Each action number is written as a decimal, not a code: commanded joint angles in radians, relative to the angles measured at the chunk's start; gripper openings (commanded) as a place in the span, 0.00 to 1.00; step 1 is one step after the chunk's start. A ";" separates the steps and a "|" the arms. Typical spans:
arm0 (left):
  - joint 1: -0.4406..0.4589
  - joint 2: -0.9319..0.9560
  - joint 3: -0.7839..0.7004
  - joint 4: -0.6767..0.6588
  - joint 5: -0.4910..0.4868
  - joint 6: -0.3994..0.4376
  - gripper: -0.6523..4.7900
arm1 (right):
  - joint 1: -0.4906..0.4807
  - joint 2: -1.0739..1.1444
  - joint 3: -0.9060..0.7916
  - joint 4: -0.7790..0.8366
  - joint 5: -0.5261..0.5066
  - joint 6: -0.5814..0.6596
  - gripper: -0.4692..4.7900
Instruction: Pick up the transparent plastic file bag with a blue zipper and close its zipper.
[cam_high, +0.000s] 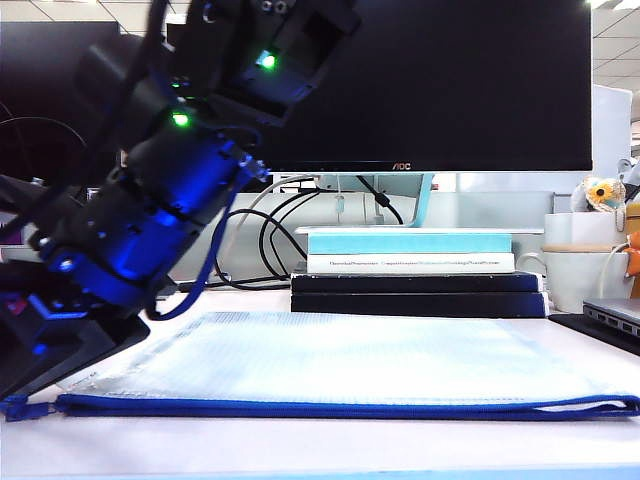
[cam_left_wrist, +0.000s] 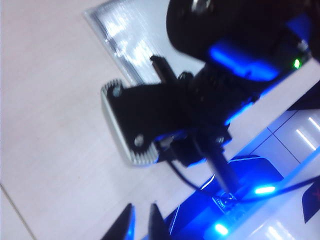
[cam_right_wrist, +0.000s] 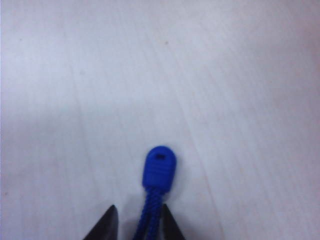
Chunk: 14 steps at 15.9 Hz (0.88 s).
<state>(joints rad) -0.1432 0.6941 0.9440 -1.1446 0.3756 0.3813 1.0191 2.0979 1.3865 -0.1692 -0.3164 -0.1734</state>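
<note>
Nearest the exterior camera, the zipper (cam_high: 340, 407) runs as a dark blue strip along the front edge of the bag (cam_high: 350, 355), which lies flat on the table (cam_high: 300, 450). Its long axis goes straight across that view, left to right. The pull tab (cam_high: 15, 408) sits at the far left end, just off the bag's corner.

That end is what the next move depends on. In the right wrist view the tab's cord passes between the fingertips of the right gripper (cam_right_wrist: 139, 225), and the blue toggle (cam_right_wrist: 159, 167) pokes out just beyond them over bare table. The jaws stand partly apart, a little wider than the cord. They do not pinch it yet.

So the right arm is across on the left side of the exterior view, right at the tab. Judging by this, any pull has to go rightward along the strip, in line with it and not across it. At the right end the two blue edges seem to part slightly, but how much is unzipped is unclear.

The left gripper (cam_left_wrist: 142, 226) hangs over the table near that same corner, a narrow slit apart and empty. Its camera shows the other arm's ribbed camera housing and the bag corner beyond.

Behind the bag lie stacked books (cam_high: 415, 280).
</note>
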 joint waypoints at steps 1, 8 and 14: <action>0.000 0.000 0.006 0.011 0.006 0.004 0.21 | 0.019 0.010 0.001 -0.007 0.070 -0.004 0.08; 0.000 -0.053 0.006 0.212 -0.204 -0.015 0.32 | -0.019 -0.084 0.001 -0.035 0.206 -0.004 0.08; 0.000 -0.118 0.004 0.253 -0.024 0.135 0.41 | -0.071 -0.256 0.001 -0.118 0.204 -0.004 0.08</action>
<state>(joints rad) -0.1429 0.5747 0.9474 -0.8925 0.2802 0.4568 0.9482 1.8702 1.3823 -0.2802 -0.1085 -0.1772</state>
